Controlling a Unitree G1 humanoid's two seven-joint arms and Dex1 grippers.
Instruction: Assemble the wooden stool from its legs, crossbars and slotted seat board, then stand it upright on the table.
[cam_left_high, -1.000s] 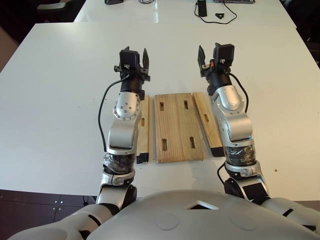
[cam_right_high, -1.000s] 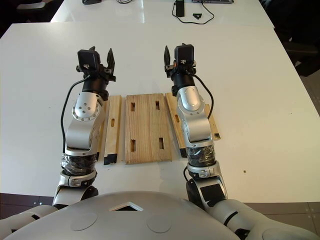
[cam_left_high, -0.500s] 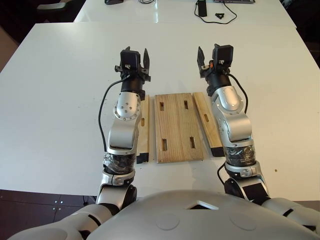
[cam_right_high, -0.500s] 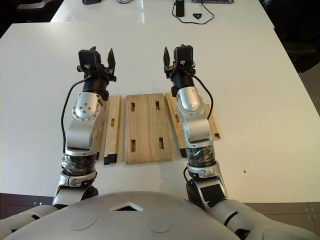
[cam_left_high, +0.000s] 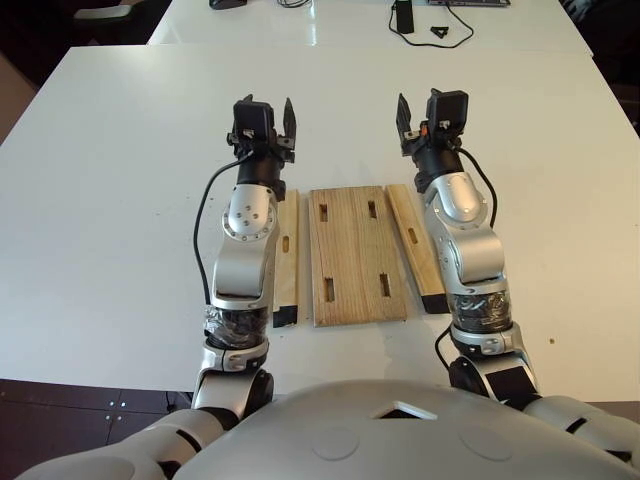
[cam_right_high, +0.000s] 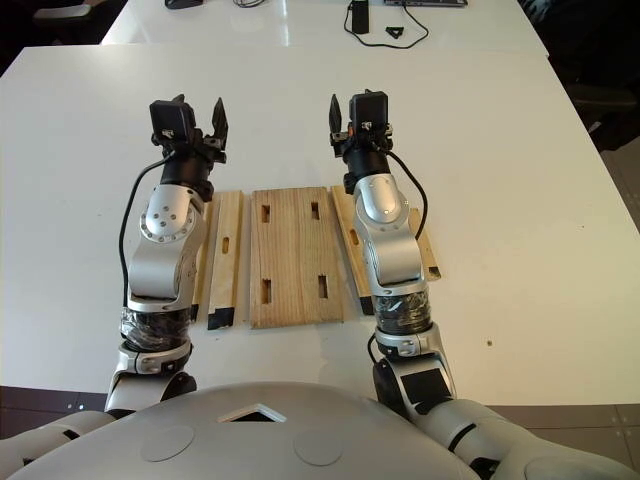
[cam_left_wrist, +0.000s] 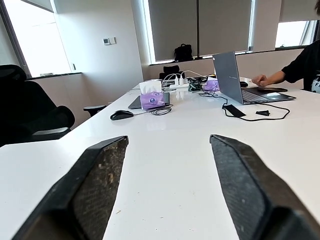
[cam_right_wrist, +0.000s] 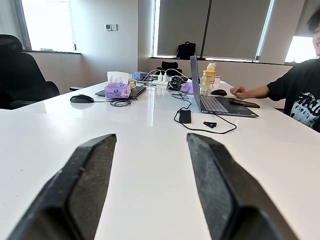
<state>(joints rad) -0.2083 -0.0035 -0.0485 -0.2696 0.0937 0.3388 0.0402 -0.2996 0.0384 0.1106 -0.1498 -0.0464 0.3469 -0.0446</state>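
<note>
The board (cam_left_high: 355, 255) lies flat on the white table (cam_left_high: 120, 200), slotted face up with four slots showing, between the two forearms. Just beside its left edge lies a narrow left plank (cam_left_high: 287, 250) with one slot showing and a dark near end; the left forearm covers part of it. Just beside the board's right edge lies the right plank (cam_left_high: 412, 240), angled a little outward toward its dark near end and partly hidden by the right forearm. None of the wooden parts is joined to another, and all lie flat. The left hand (cam_left_high: 264, 108) hangs over bare table just past the far end of the left plank, released and holding nothing; in its wrist view the two dark fingers (cam_left_wrist: 95, 185) stand wide apart with only table between them. The right hand (cam_left_high: 425, 108) sits likewise past the far end of the right plank, also spread and empty, its fingers (cam_right_wrist: 85, 180) apart over the bare table. Neither hand touches the wood. On the farther table stand a laptop (cam_right_wrist: 207, 100), a tissue box (cam_right_wrist: 117, 90) and a mouse (cam_right_wrist: 82, 98).
</note>
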